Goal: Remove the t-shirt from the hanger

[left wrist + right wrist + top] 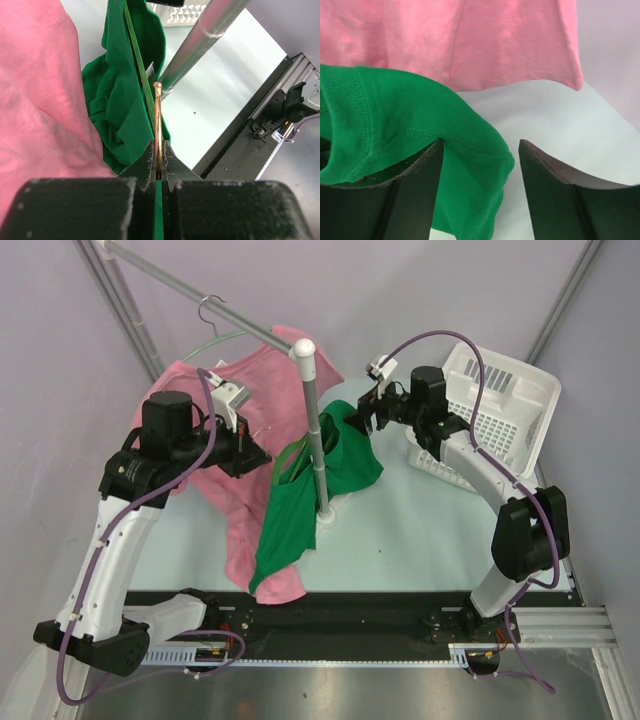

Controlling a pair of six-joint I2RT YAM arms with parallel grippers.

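A green t-shirt (290,510) hangs on a green hanger (137,55) beside the white rack post (318,440). My left gripper (262,452) is shut on the hanger's gold metal hook (158,115); in the left wrist view the left gripper (159,150) pinches the hook, with the green t-shirt (120,110) just beyond. My right gripper (358,420) is open at the shirt's upper right edge. In the right wrist view the right gripper (480,150) has the green t-shirt's hem (420,115) lying between its jaws, against the left finger.
A pink t-shirt (225,500) hangs from the metal rod (190,285) on a pale hanger (215,340), behind my left arm; it also shows in the left wrist view (35,100) and the right wrist view (470,40). A white basket (500,400) stands at the back right.
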